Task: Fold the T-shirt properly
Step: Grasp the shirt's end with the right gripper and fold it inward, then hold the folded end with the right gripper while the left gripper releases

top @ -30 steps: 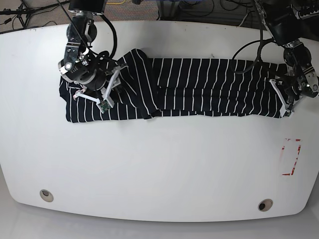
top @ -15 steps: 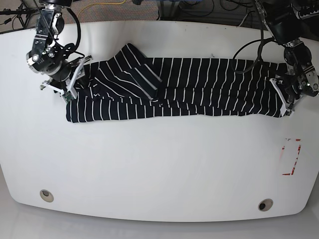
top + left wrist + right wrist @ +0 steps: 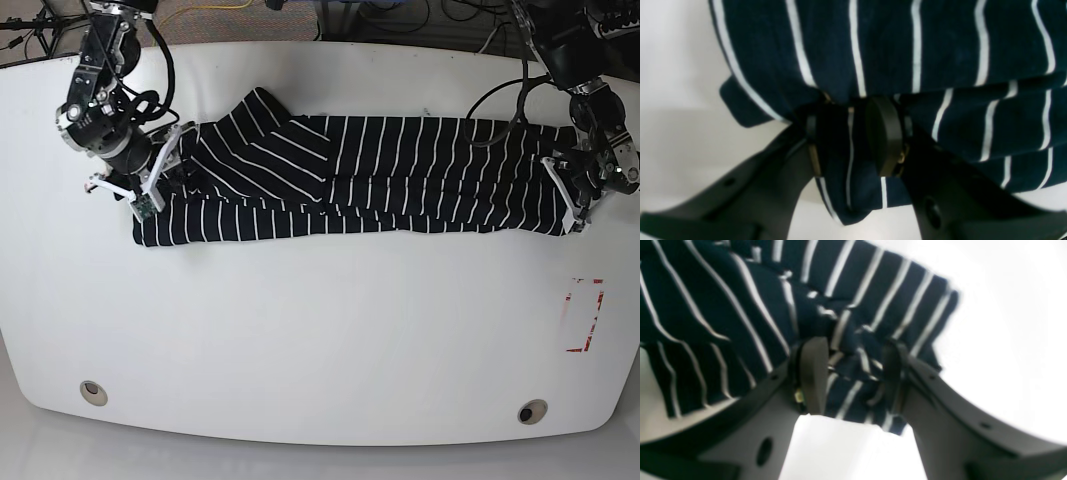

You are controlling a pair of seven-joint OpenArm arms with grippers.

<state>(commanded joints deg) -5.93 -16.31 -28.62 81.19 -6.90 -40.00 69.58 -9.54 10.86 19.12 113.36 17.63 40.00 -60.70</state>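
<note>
The right gripper [image 3: 850,373] hovers empty over bunched shirt [image 3: 740,306] fabric, the jaws set apart above the folds. Striped cloth spreads above and left of the claw; bare white table [image 3: 1007,340] lies right and below.

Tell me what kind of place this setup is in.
Most likely a robotics lab or test workspace. A white table carries two arms working a striped T-shirt, loose cables run over the floor behind it, and a red tape marking sits on the tabletop.
</note>
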